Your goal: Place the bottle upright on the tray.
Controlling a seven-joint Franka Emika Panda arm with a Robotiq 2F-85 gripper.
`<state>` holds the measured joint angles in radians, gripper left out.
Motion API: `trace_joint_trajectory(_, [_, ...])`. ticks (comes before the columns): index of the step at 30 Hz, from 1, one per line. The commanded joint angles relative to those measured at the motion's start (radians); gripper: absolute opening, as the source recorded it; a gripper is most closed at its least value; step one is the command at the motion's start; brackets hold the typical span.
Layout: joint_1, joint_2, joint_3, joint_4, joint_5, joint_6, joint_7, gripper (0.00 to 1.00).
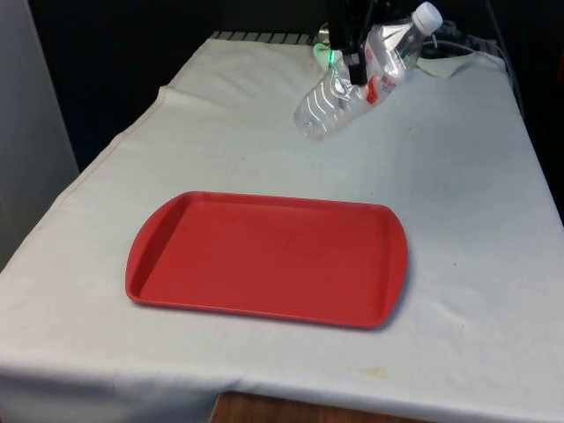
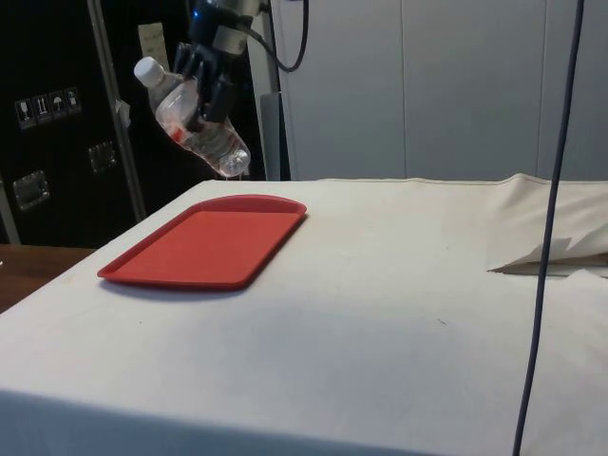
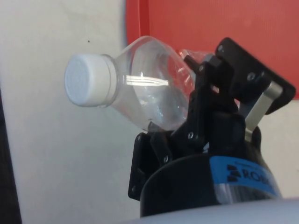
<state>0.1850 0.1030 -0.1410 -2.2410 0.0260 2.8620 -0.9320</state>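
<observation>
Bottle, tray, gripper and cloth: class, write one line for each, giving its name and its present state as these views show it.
Bottle: capped, clear, held in the air, tilted, with its cap higher than its base.
Gripper: shut on the bottle's middle, raised above the table beyond the tray's far edge.
Tray: red, lying flat on the cloth, nothing on it.
Cloth: white, spread over the table, rumpled at the far end.

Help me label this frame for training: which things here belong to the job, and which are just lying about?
Part of the job:
- clear bottle, white cap, held tilted in the air
- hand, shut on the bottle
- red tray, nothing on it

Just lying about:
- white cloth over the table
- dark cable hanging in the side view
</observation>
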Motion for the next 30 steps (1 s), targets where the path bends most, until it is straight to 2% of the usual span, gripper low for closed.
trace_joint_trajectory(1, [0.0,0.005,0.008,0.003,0.024,0.012,-0.004,0.35])
trace_joint_trajectory(4, [0.0,0.012,0.007,0.008,0.034,0.022,0.019,0.35])
trace_joint_trajectory(5, [0.0,0.007,0.0,0.004,0.013,0.009,0.021,0.35])
trace_joint_trajectory(6, [0.0,0.014,0.007,0.009,0.033,0.023,0.026,0.35])
trace_joint_trajectory(13, [-0.001,0.029,0.007,0.017,0.032,0.039,0.09,0.35])
trace_joint_trajectory(14, [0.0,0.026,0.001,0.014,0.013,0.029,0.094,0.35])
trace_joint_trajectory(15, [-0.001,0.031,0.007,0.018,0.032,0.042,0.098,0.35])
trace_joint_trajectory(21, [-0.001,0.043,0.007,0.023,0.031,0.057,0.151,0.35])
trace_joint_trajectory(22, [0.0,0.039,0.0,0.02,0.013,0.047,0.157,0.35])
trace_joint_trajectory(23, [-0.001,0.044,0.007,0.024,0.031,0.059,0.159,0.35])
trace_joint_trajectory(30, [-0.002,0.057,0.008,0.031,0.031,0.075,0.219,0.35])
